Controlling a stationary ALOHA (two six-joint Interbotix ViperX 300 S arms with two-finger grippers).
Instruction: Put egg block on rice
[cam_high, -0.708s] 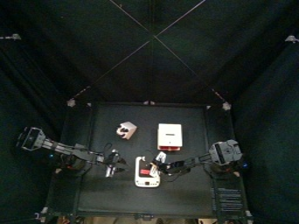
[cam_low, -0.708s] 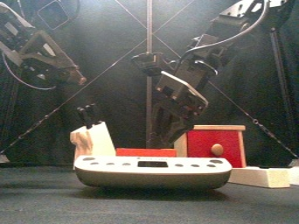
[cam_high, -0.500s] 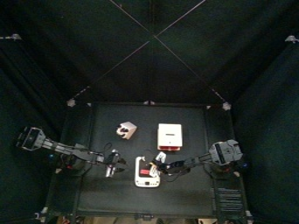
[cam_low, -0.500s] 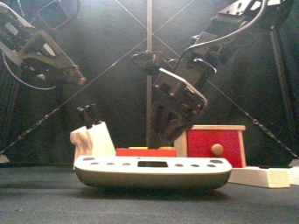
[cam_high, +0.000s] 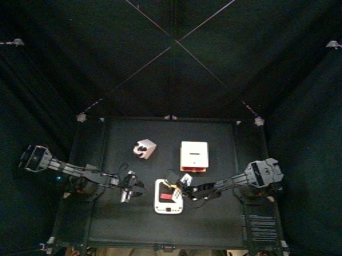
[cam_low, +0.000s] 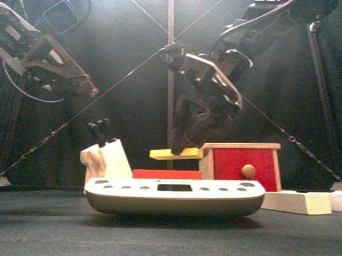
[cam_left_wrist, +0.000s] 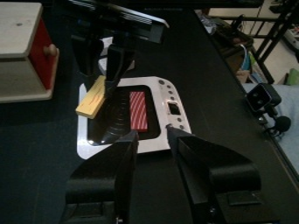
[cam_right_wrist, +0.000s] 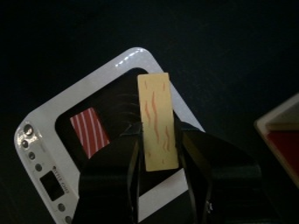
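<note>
Right gripper (cam_low: 178, 150) held the egg block (cam_right_wrist: 156, 121) clamped above the tray (cam_left_wrist: 163, 131); it needed levelling and centring over the rice before release.

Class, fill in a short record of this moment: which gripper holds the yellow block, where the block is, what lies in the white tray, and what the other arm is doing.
holder: right gripper, jaws closed on the egg block
block position: lifted above the white tray, clear of it in the front view
tray contents: red striped piece; rice not discernible
nearby: red and white box
other arm: left gripper open, beside the tray, holding nothing
</note>
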